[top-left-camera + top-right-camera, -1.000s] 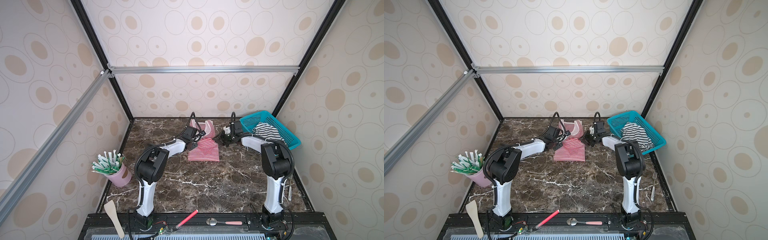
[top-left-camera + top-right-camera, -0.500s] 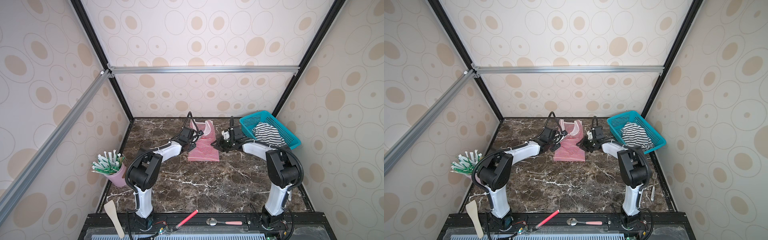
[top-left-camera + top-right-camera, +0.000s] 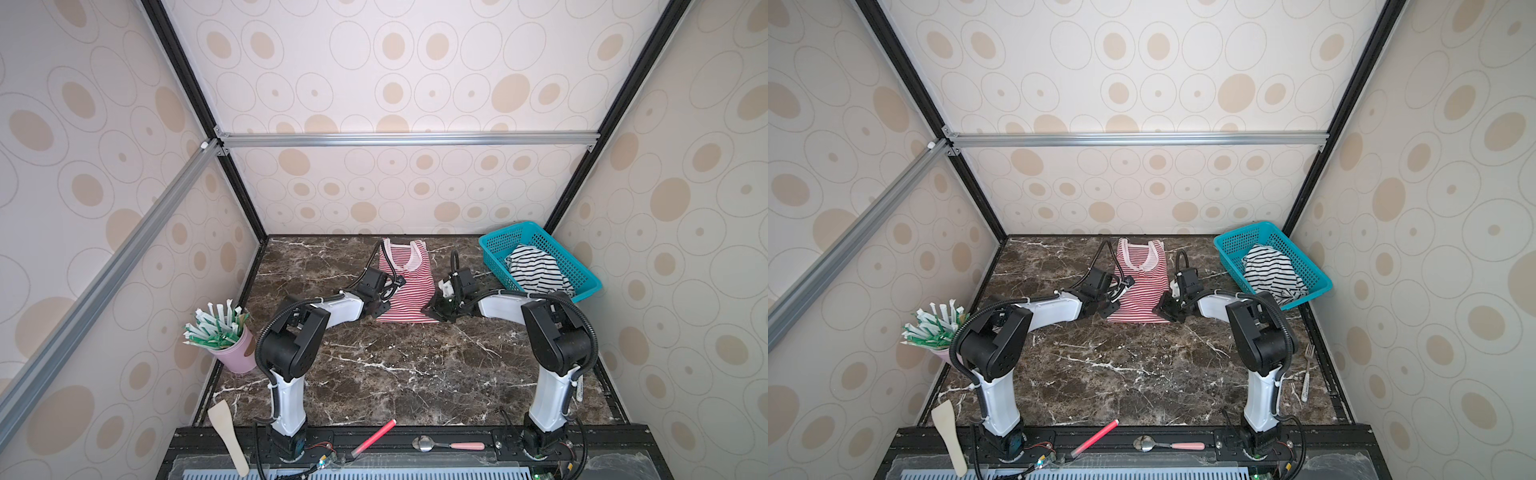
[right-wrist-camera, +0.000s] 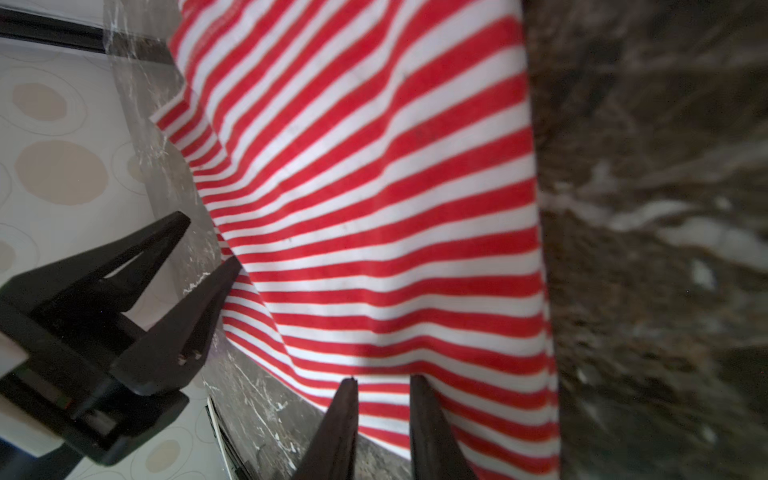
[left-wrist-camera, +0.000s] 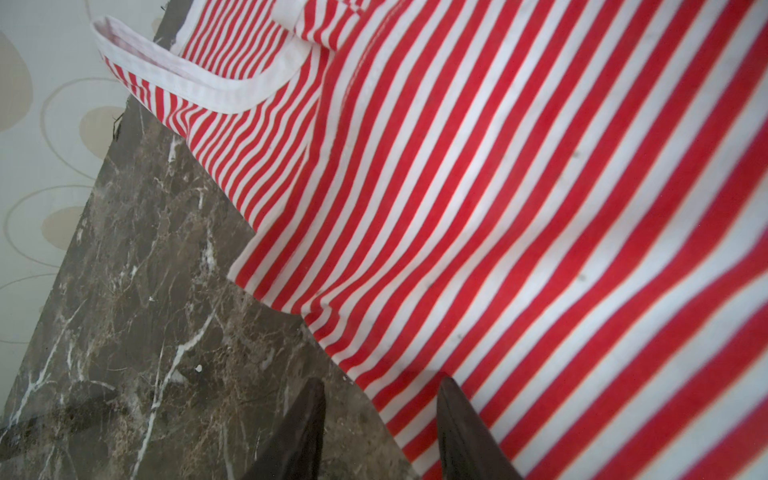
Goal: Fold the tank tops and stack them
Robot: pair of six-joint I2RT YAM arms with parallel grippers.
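Note:
The red-and-white striped tank top (image 3: 405, 282) (image 3: 1142, 286) lies flat on the marble table at the back centre, straps toward the back wall. My left gripper (image 3: 384, 308) (image 5: 382, 382) is open at the top's near left corner. One finger is over the marble and one over the cloth. My right gripper (image 3: 432, 309) (image 4: 384, 378) sits low at the near right corner, its jaws a narrow gap apart across the cloth's edge. The black-and-white tank top (image 3: 536, 274) (image 3: 1273, 274) lies crumpled in the teal basket (image 3: 494, 257).
A pink cup of green-and-white sticks (image 3: 232, 349) stands at the table's left edge. On the front ledge lie a wooden spatula (image 3: 228, 436), a red stick (image 3: 374, 436) and a spoon (image 3: 449, 445). A fork (image 3: 1307, 365) lies along the right edge.
Both grippers have moved from the top's shoulder end toward me, down to its near corners. The left jaws have opened wider and the right jaws have narrowed. The strap end has settled flat.

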